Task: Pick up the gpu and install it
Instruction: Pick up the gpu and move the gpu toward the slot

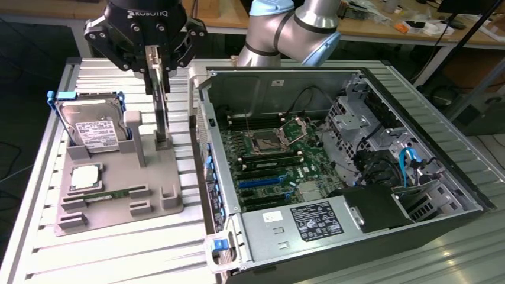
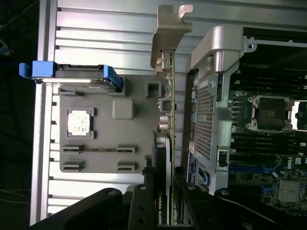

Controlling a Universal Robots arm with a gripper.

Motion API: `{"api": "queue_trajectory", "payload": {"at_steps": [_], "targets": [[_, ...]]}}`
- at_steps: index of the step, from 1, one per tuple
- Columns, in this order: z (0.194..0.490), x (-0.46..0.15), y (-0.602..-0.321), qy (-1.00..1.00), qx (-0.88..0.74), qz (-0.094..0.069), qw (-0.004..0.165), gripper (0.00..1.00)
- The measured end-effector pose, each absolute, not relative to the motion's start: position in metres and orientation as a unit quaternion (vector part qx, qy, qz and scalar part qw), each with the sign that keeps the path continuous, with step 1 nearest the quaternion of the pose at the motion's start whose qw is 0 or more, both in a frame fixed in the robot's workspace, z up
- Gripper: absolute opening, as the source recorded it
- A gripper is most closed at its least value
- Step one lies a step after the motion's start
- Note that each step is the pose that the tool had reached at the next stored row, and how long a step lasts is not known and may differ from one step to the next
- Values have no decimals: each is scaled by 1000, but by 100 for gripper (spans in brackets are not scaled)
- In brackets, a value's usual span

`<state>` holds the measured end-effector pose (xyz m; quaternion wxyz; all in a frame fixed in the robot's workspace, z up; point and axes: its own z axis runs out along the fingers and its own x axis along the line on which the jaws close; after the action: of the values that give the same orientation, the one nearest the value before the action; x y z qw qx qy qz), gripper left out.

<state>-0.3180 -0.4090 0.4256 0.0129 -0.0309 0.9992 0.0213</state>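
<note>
Apparently pick-up: upper left, fingers of the black gripper [image 1: 156,64] clamp the thin black gpu card [image 1: 162,112] standing in its grey holder [image 1: 110,210]; freeing it needs a straight lift.

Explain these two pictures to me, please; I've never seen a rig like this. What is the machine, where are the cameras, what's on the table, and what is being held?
The machine is a robot arm that ends in a black gripper. One picture comes from a camera standing off the arm, looking down on the whole bench. The other comes from a camera on the wrist, looking along the fingers. On the slatted metal table sits a grey holder with computer parts: a hard drive in a blue frame, a processor chip, a slim green memory stick and the gpu, a thin card standing on edge. On the exterior view's right lies an open computer case. The gripper appears closed on the gpu's upper part, while the card's lower end is down at the holder.
</note>
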Motion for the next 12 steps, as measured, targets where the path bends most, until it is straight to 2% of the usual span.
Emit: {"api": "queue_trajectory", "payload": {"at_steps": [12], "targets": [[424,-302,-409,999,-31,21,13,27]]}}
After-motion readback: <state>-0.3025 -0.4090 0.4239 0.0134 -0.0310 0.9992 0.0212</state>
